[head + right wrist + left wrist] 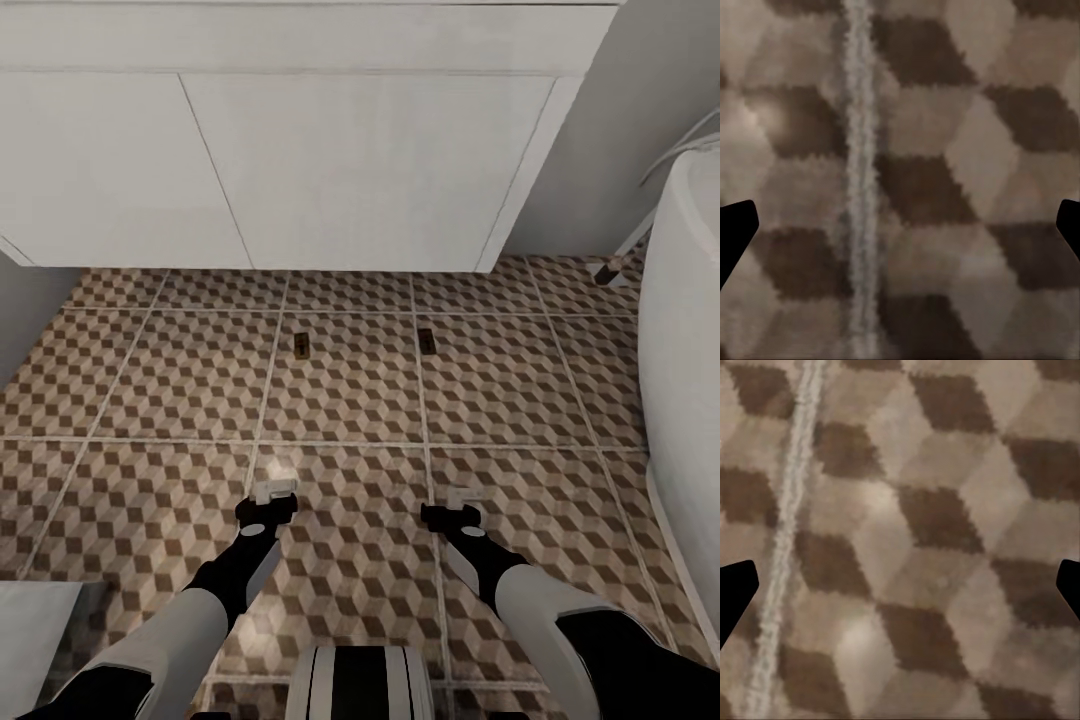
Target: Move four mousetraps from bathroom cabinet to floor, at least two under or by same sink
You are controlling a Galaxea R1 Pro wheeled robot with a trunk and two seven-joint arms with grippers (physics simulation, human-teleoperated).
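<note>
We are looking down from our head camera at the bathroom floor (500,390), large square tiles printed with a brown, beige and cream cube pattern and divided by light grout lines. Ahead of us, the white wall-hung vanity (300,170) is hanging above the tiles, showing flat door fronts. Two mousetraps are lying flat on the floor just in front of it: one mousetrap (302,346) to the left and a second mousetrap (427,341) to the right, apart from each other and on neighbouring tiles. Both are too small for us to make out their metal parts. At the right edge, the curved white side of the bathtub (685,370) is rising from the floor.

We are holding both arms forward and low over the tiles, well short of the traps. Our left tool (273,491) is pointing down at the floor, and our left wrist camera is showing its two dark fingertips (735,592) spread wide with bare tile between them. Our right tool (460,496) is likewise pointing down, its fingertips (735,232) spread wide over a grout line, gripping nothing.
</note>
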